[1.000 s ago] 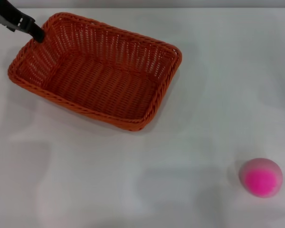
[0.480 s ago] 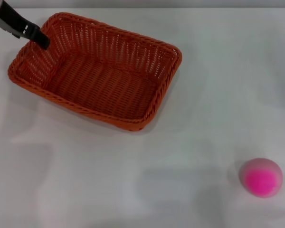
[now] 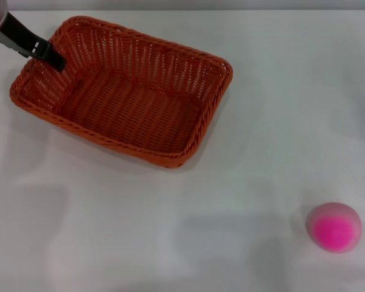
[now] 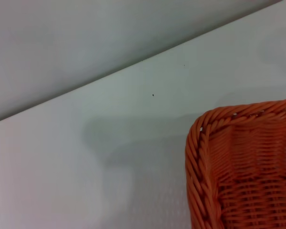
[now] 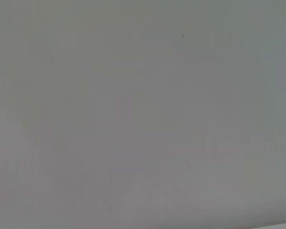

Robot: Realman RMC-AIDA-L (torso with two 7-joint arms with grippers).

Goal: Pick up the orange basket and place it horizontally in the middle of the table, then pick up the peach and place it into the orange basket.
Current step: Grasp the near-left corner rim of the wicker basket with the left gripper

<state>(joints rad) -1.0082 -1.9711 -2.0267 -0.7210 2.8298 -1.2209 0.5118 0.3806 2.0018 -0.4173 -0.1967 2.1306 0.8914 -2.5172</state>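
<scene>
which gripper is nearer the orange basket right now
Left. The left gripper is at the orange basket, its tip over the far left corner of the rim. The right gripper is not in any view, so it cannot be placed.

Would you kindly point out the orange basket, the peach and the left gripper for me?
orange basket (image 3: 134, 106): head view, woven floor.
peach (image 3: 334, 227): head view, magenta patch.
left gripper (image 3: 53, 59): head view, dark fingertip at the basket's far-left corner.
</scene>
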